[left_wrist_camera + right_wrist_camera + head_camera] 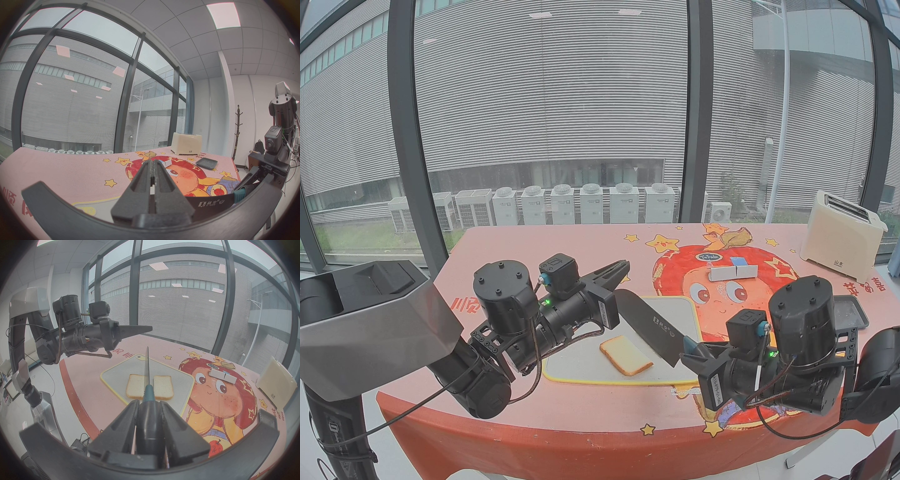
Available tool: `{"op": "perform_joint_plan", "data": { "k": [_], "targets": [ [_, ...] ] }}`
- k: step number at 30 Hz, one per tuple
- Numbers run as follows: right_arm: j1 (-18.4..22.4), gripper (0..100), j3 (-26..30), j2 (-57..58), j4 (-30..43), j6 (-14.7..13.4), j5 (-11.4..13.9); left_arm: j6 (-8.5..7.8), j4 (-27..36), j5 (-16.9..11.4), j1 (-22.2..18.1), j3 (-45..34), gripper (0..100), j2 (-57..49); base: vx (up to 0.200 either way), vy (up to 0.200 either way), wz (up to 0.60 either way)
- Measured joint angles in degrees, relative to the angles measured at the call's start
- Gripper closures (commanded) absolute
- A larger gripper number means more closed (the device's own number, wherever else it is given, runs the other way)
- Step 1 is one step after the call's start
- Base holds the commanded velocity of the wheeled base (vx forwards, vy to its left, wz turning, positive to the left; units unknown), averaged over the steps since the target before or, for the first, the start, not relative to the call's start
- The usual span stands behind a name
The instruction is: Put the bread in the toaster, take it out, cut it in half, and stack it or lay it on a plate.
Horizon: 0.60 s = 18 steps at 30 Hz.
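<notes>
Two halves of a slice of bread point(625, 355) point(160, 387) lie flat on the pale cutting board point(681, 312) point(118, 377). My right gripper point(697, 357) point(149, 415) is shut on the handle of a dark-bladed knife point(650, 325) point(146, 363). The blade hangs over the board, edge down, in line with the gap between the halves. My left gripper point(622, 267) point(152, 170) point(149, 328) is shut with nothing in it, held above the board's far left corner. The cream toaster point(842, 234) point(187, 143) point(276, 382) stands at the table's far right. A dark plate point(853, 311) point(206, 163) sits near the toaster.
A white knife rest point(733, 272) point(222, 376) lies on the apple picture behind the board. The pink table point(550, 250) has free room at its back left. A window wall rises right behind the table's far edge.
</notes>
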State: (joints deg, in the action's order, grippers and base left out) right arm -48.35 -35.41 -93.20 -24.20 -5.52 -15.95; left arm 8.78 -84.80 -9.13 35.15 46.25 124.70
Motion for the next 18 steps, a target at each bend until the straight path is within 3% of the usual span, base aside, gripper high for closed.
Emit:
{"op": "perform_joint_plan", "data": {
  "k": [12,18],
  "targets": [
    [0.1,100,0.6,1.0,0.0,0.2,-0.2,-0.02,-0.2,0.0,-0.3,-1.0,100,-0.9,0.0,0.0,0.0],
    [0.2,100,0.8,1.8,0.0,0.4,-0.3,0.0,-3.8,0.1,-2.2,-3.5,100,-1.1,0.0,0.0,0.0]
  ]
}}
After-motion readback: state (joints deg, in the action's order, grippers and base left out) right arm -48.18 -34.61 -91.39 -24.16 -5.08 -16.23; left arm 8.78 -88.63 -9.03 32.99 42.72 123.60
